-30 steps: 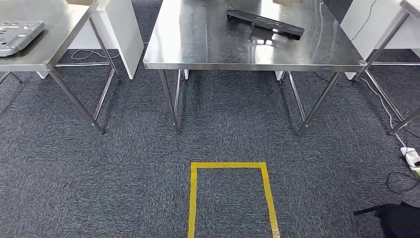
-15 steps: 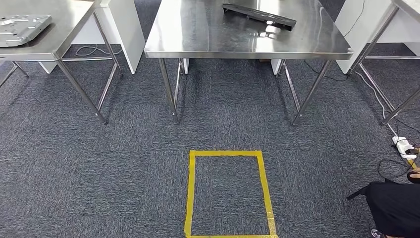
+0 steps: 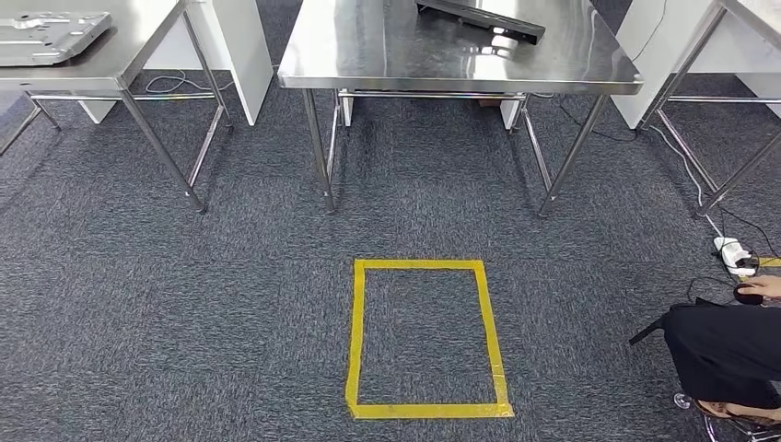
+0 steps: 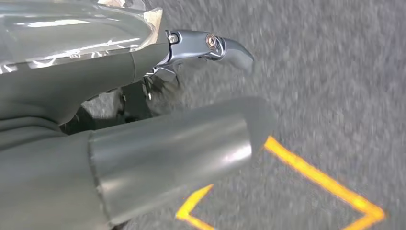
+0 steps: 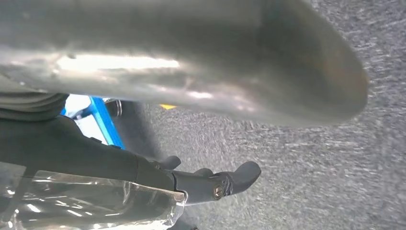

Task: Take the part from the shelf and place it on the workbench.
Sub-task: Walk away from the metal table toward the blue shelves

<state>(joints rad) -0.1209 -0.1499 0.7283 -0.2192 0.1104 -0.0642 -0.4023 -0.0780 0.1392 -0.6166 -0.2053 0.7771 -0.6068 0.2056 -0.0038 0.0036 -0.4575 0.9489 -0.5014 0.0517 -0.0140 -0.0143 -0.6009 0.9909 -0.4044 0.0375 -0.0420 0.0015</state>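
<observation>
Head view: black part (image 3: 479,17) lay on the middle steel bench (image 3: 368,55), a grey plate (image 3: 46,37) on the bench to the left (image 3: 129,57), yellow tape rectangle (image 3: 425,339) on carpet (image 3: 184,304) below, and a seated person's leg (image 3: 723,354) at far right. Left wrist: left hand (image 4: 158,110) hung over carpet & tape, fingers apart, holding nothing. Right wrist: right hand (image 5: 191,124) hung over carpet, thumb and fingers apart, nothing in it.
</observation>
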